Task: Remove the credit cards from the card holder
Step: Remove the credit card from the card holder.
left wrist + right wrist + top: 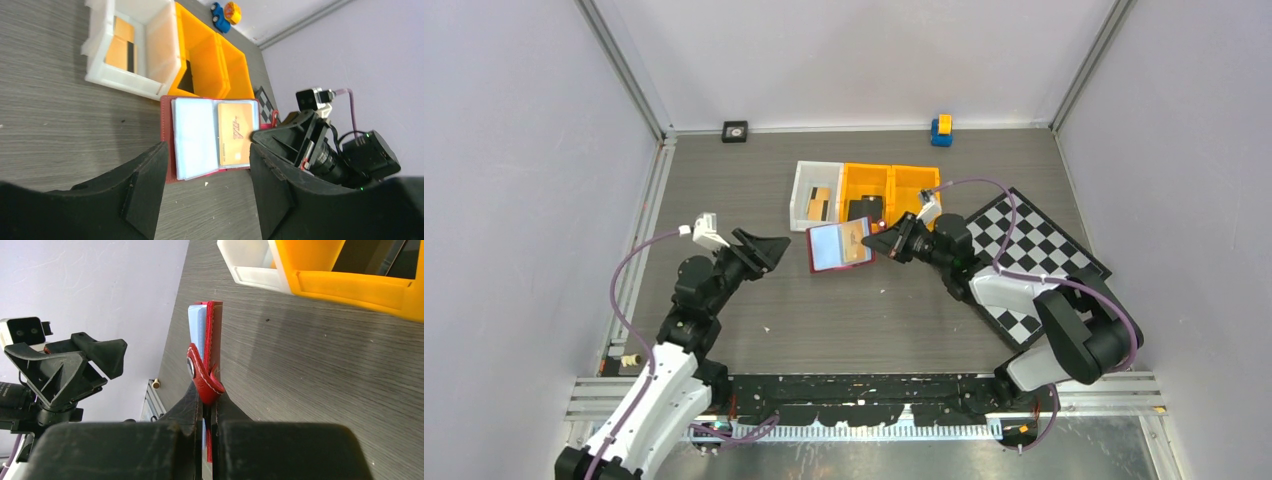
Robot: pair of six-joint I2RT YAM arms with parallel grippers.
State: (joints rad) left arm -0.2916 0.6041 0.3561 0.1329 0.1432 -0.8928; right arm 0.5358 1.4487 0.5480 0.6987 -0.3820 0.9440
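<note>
2 arms up in the top view. Left gripper (776, 254) sits at 9 o'clock of the card holder (829, 248), fingers spread wide, nothing in them, clear of it. White bin (802, 195) at the holder's 11 o'clock has 2 tan cards (820, 203) inside. Holder is open mid-table, clear sleeves up; I can't tell if it's off the surface. 1 credit card (857, 240) is in its right sleeve. Right gripper (886, 243) at the holder's 3 o'clock is pinched narrow on that red edge, by the snap tab (202, 377). Orange bins (890, 180) at 1 o'clock. Chequered board (1034, 250) at 3 o'clock, under my right arm.
</note>
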